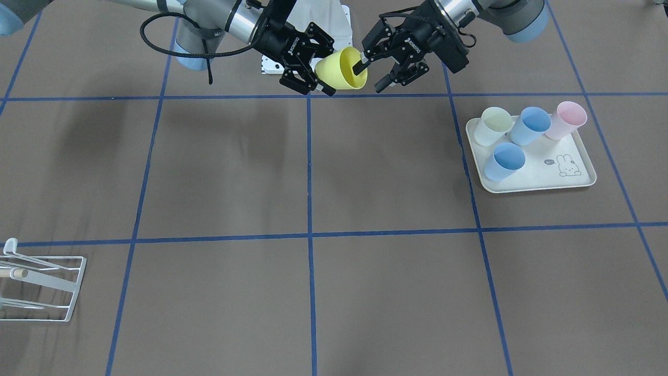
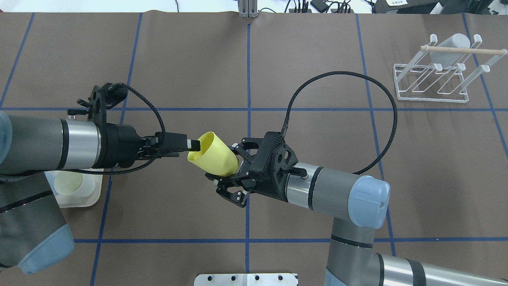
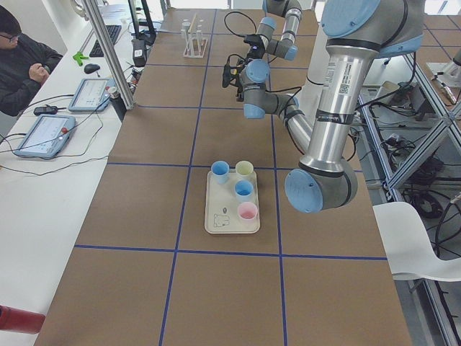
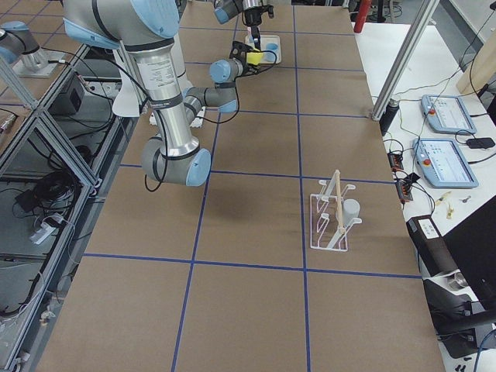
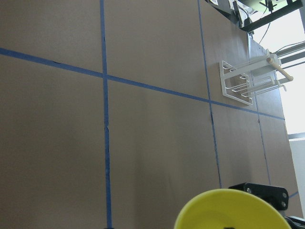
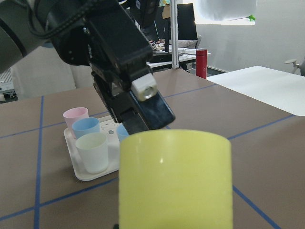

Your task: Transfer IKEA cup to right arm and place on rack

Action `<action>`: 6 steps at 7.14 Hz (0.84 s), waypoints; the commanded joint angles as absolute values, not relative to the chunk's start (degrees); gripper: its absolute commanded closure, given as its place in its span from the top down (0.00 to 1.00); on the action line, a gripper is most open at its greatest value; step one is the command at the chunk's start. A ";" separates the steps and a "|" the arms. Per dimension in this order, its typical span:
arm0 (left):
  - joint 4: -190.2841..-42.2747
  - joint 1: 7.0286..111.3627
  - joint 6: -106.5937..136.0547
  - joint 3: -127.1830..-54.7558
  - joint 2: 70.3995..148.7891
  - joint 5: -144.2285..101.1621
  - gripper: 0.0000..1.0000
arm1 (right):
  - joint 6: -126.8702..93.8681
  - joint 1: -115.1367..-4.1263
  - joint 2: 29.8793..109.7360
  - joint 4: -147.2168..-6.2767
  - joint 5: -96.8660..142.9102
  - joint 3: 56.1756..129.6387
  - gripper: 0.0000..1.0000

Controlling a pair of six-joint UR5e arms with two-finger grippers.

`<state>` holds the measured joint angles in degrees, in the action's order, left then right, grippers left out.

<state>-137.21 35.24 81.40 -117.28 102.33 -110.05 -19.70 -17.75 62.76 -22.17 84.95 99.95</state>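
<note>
A yellow IKEA cup lies on its side in mid-air between the two grippers, its mouth towards the left arm. My right gripper is shut on the cup's base end, one finger on each side. My left gripper stands open at the rim. One of its fingertips is inside the mouth and the other is clear of the cup. From overhead, the cup sits between the left gripper and the right gripper. The white wire rack stands at the table's far right with a pale grey cup on it.
A cream rabbit-printed tray holds several pastel cups on the left arm's side and is partly hidden under that arm in the overhead view. The right arm's black cable loops above the table. Blue tape lines grid the brown table.
</note>
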 commanded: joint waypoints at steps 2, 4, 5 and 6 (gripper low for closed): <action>-119.07 43.47 62.92 -119.61 98.11 -109.87 1.00 | -18.64 -24.06 62.84 -39.75 85.17 100.81 0.00; -117.51 50.67 46.14 -119.97 90.04 -109.78 1.00 | -12.07 -28.19 62.31 -49.69 84.99 100.99 0.00; -117.86 53.50 37.18 -119.97 85.82 -109.78 1.00 | -8.04 -31.00 62.23 -55.92 85.25 101.25 0.00; -117.95 57.53 29.35 -119.88 83.78 -110.12 1.00 | -2.08 -33.72 62.23 -64.69 85.17 103.60 0.00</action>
